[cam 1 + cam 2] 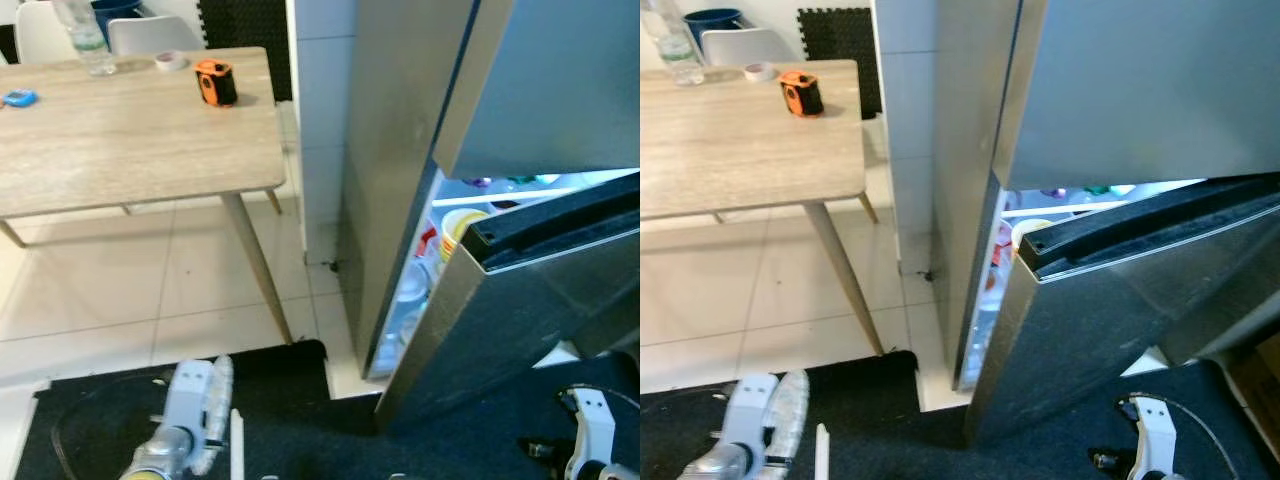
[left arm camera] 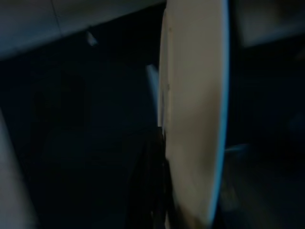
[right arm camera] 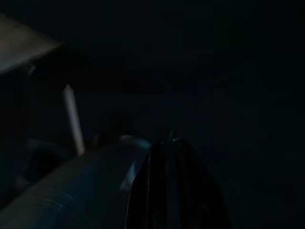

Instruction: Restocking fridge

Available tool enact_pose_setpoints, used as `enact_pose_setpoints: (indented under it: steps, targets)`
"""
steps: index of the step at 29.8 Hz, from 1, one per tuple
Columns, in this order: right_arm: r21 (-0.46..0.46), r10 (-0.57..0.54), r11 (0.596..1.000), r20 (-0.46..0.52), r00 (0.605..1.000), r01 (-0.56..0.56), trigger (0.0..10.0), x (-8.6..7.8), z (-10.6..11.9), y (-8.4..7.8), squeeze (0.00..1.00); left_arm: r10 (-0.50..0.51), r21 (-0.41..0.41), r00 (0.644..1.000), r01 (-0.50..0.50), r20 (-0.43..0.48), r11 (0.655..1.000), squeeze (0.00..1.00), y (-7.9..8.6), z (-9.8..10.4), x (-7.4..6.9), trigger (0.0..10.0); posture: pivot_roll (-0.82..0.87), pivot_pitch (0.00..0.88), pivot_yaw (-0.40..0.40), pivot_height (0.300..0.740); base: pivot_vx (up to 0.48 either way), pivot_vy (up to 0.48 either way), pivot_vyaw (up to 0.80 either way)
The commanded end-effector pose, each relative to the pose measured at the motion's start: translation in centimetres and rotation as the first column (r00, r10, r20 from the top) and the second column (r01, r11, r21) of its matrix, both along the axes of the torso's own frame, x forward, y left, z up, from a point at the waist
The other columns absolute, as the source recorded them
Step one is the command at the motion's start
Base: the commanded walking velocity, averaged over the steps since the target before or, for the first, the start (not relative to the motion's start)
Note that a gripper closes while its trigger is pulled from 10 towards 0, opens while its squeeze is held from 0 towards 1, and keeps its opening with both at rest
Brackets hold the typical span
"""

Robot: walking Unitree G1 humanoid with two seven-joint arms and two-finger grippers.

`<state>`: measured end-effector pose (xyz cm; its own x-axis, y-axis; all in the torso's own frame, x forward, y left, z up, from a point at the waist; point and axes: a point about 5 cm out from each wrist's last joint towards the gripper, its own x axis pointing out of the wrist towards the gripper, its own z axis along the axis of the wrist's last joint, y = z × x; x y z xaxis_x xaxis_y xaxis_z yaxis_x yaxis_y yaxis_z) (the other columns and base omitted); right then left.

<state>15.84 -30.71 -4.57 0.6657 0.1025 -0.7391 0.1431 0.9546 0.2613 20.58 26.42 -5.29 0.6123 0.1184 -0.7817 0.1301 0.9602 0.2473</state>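
Observation:
The steel fridge (image 1: 400, 150) stands at the right, its lower door (image 1: 500, 330) swung partly open towards me. Through the gap the lit interior (image 1: 450, 225) shows shelves with jars and containers. My left arm (image 1: 185, 400) hangs low at the bottom left with a plate held edge-on in its gripper. In the left wrist view my left gripper (image 2: 162, 143) is shut against this pale plate (image 2: 195, 119). My right arm (image 1: 590, 430) hangs at the bottom right, below the door. The right gripper (image 3: 167, 140) looks shut in the dark.
A wooden table (image 1: 130, 130) stands at the left with an orange tape measure (image 1: 215, 82), a tape roll (image 1: 170, 61), a water bottle (image 1: 85, 40) and a small blue thing (image 1: 18, 97). White chairs (image 1: 150, 35) stand behind it. A black mat (image 1: 290, 390) covers the floor underfoot.

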Motion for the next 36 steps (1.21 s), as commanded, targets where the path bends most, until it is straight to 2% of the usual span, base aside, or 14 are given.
enact_pose_setpoints:
  steps: [1, 3, 4, 5, 10, 13, 14, 15, 18, 21, 24, 30, 32, 36]
  targets:
    - [-0.045, -0.100, 0.994, -0.022, 0.995, 0.099, 10.0, -0.9, -0.5, -0.6, 0.00, -0.024, 0.103, 0.998, 0.019, 0.055, 0.995, 0.00, 1.3, 1.3, 1.2, 10.0, -0.05, 0.059, -0.016, 0.740, 0.000, 0.000, 0.00]
    - [-0.106, -0.185, 0.978, -0.048, 0.982, 0.179, 10.0, -1.6, -0.9, -1.0, 0.00, -0.002, 0.070, 0.972, -0.015, 0.235, 0.997, 0.00, 1.0, 3.2, 3.8, 10.0, -0.05, 0.060, -0.014, 0.740, 0.000, 0.000, 0.00]
    - [-0.106, -0.185, 0.978, -0.048, 0.982, 0.179, 10.0, -1.6, -0.9, -1.0, 0.00, -0.002, 0.070, 0.972, -0.015, 0.235, 0.997, 0.00, 1.0, 3.2, 3.8, 10.0, -0.05, 0.060, -0.014, 0.740, 0.000, 0.000, 0.00]
    - [-0.144, -0.232, 0.965, -0.083, 0.969, 0.219, 10.0, -2.4, -1.3, -1.3, 0.00, 0.079, -0.075, 0.928, -0.056, 0.364, 0.996, 0.00, 0.0, 4.5, 5.5, 10.0, -0.05, 0.060, -0.014, 0.740, 0.000, 0.000, -0.52]
    - [-0.156, -0.239, 0.963, -0.100, 0.966, 0.222, 10.0, -2.7, -1.5, -1.3, 0.00, 0.118, -0.143, 0.910, -0.066, 0.398, 0.988, 0.00, -0.4, 4.9, 6.0, 10.0, -0.05, 0.060, -0.014, 0.740, 0.000, 0.000, -0.64]
    - [-0.222, -0.248, 0.953, -0.182, 0.951, 0.206, 10.0, -4.2, -2.3, -1.0, 0.00, 0.175, -0.468, 0.870, 0.070, 0.461, 0.881, 0.00, -5.2, 5.9, 8.3, 10.0, -0.04, 0.058, -0.015, 0.740, 0.000, 0.000, -0.75]
    - [-0.222, -0.248, 0.953, -0.182, 0.951, 0.206, 10.0, -4.2, -2.3, -1.0, 0.00, 0.175, -0.468, 0.870, 0.070, 0.461, 0.881, 0.00, -5.2, 5.9, 8.3, 10.0, -0.04, 0.058, -0.015, 0.740, 0.000, 0.000, -0.76]
    - [-0.227, -0.255, 0.951, -0.191, 0.948, 0.210, 10.0, -4.5, -2.5, -0.8, 0.00, 0.186, -0.555, 0.863, 0.124, 0.469, 0.823, 0.00, -6.7, 6.2, 8.7, 10.0, -0.04, 0.058, -0.015, 0.740, 0.000, 0.000, -0.76]
    - [-0.238, -0.276, 0.944, -0.198, 0.941, 0.227, 10.0, -4.9, -2.8, -0.5, 0.00, 0.178, -0.674, 0.856, 0.236, 0.486, 0.700, 0.00, -9.5, 6.7, 9.1, 10.0, -0.05, 0.059, -0.014, 0.740, 0.000, 0.000, -0.76]
    - [-0.242, -0.280, 0.943, -0.201, 0.939, 0.229, 10.0, -5.0, -2.9, -0.5, 0.00, 0.163, -0.694, 0.854, 0.275, 0.495, 0.665, 0.00, -10.2, 6.7, 9.0, 10.0, -0.05, 0.058, -0.014, 0.740, 0.000, 0.000, -0.76]
    - [-0.246, -0.295, 0.938, -0.195, 0.935, 0.245, 10.0, -5.0, -2.9, -0.5, 0.00, 0.081, -0.718, 0.852, 0.380, 0.517, 0.583, 0.00, -11.7, 6.7, 8.5, 10.0, -0.05, 0.058, -0.014, 0.740, 0.000, 0.000, -0.14]
    - [-0.245, -0.296, 0.937, -0.182, 0.938, 0.249, 10.0, -4.8, -2.9, -0.4, 0.00, -0.016, -0.719, 0.854, 0.447, 0.520, 0.532, 0.00, -12.5, 6.3, 7.7, 10.0, -0.05, 0.051, -0.012, 0.740, 0.000, 0.000, 0.00]
    - [-0.244, -0.293, 0.938, -0.182, 0.939, 0.246, 10.0, -4.7, -2.9, -0.3, 0.00, -0.121, -0.715, 0.855, 0.493, 0.505, 0.496, 0.00, -13.1, 5.6, 6.7, 10.0, -0.05, 0.049, -0.014, 0.740, 0.000, 0.000, 0.00]
    - [-0.245, -0.291, 0.939, -0.183, 0.939, 0.243, 10.0, -4.7, -3.0, -0.2, 0.00, -0.201, -0.709, 0.849, 0.521, 0.489, 0.475, 0.00, -13.5, 5.1, 6.0, 10.0, -0.05, 0.049, -0.014, 0.740, 0.000, 0.000, 0.00]
